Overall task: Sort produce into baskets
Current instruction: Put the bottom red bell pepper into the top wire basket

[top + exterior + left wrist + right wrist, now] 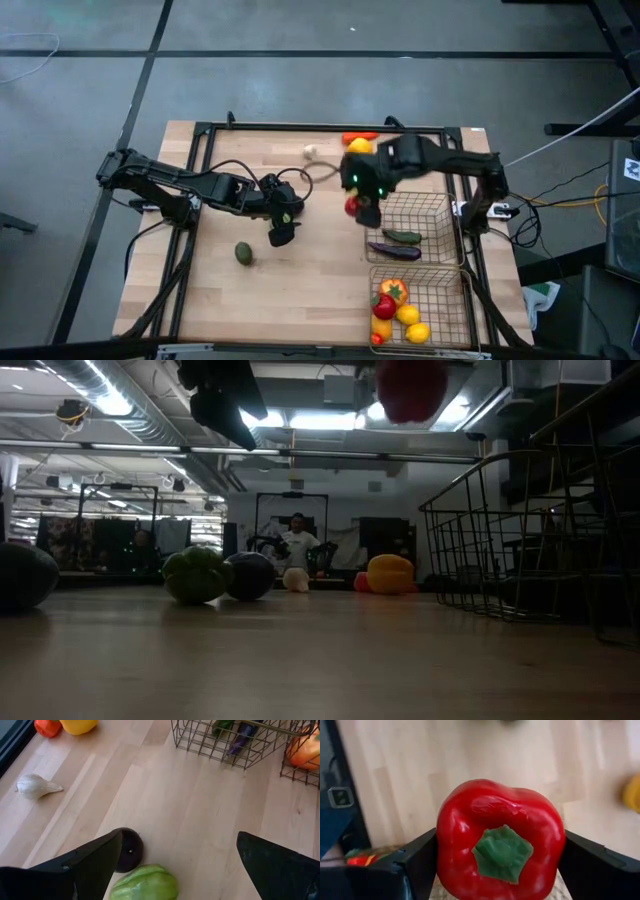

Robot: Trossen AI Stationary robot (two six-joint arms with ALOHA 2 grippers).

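My right gripper (362, 207) is shut on a red bell pepper (500, 840) and holds it above the table, beside the far basket's (432, 205) left wall. The pepper also shows at the top of the low view (410, 385). My left gripper (175, 862) is open and empty over the table's middle. A green vegetable (144, 882) and a dark round piece (128, 849) lie on the wood just by its one finger. The near basket (450, 290) holds tomatoes and lemons. The far basket holds an eggplant (395, 250) and a green piece (402, 236). My right gripper pinches the red pepper between its two fingers (417, 857), one on each of the pepper's opposite side walls (447, 845). The pepper's green stem cap (502, 851) faces the wrist camera. The pepper is lifted clear of the table.
An avocado (243, 253) lies on the wood near the left gripper. Garlic (311, 152), a yellow pepper (360, 147) and an orange piece (360, 136) lie by the far edge. A black frame (200, 130) borders the table. A person stands in the room beyond (297, 540).
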